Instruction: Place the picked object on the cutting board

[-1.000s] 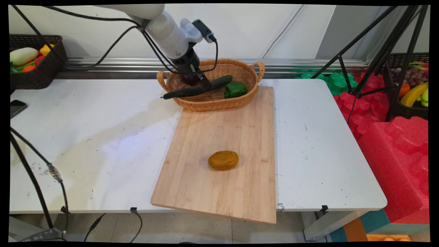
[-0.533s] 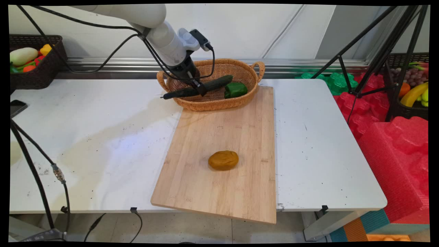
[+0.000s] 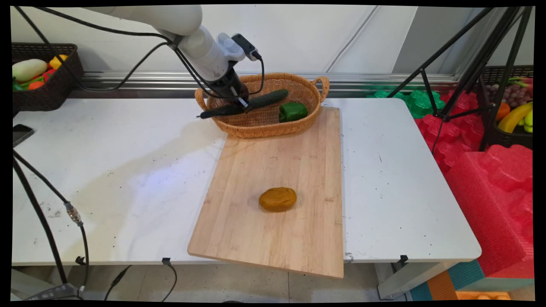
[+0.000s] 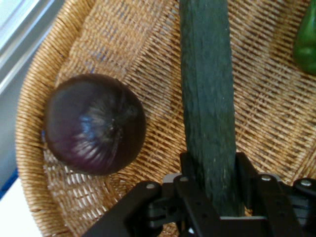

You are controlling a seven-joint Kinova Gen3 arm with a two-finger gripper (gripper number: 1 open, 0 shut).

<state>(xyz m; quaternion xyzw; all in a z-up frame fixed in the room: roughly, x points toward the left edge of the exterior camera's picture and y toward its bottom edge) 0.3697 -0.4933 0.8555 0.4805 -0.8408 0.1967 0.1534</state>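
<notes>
1 cucumber [image 4: 207, 98] between fingers [image 4: 247, 173], 1 onion [image 4: 94, 123], 1 pepper [image 3: 292, 111], 1 basket [image 3: 273, 128].

Cucumber [image 3: 245, 103]: long, dark green, rough-skinned, clamped near mid-length in the claw [image 3: 244, 105], lying tilted across the wicker basket [image 3: 315, 100], one end past the left rim. Red onion [image 4: 94, 123] sits in the basket beside it.

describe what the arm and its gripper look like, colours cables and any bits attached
The arm is glossy white with rounded, tube-like links that narrow to a black wrist section. The gripper is black, two-fingered, with a bolted metal linkage showing in the hand view. Black cables hang in loops along the arm. A small white-and-black module sits near the wrist, with a cable plugged in.
</notes>
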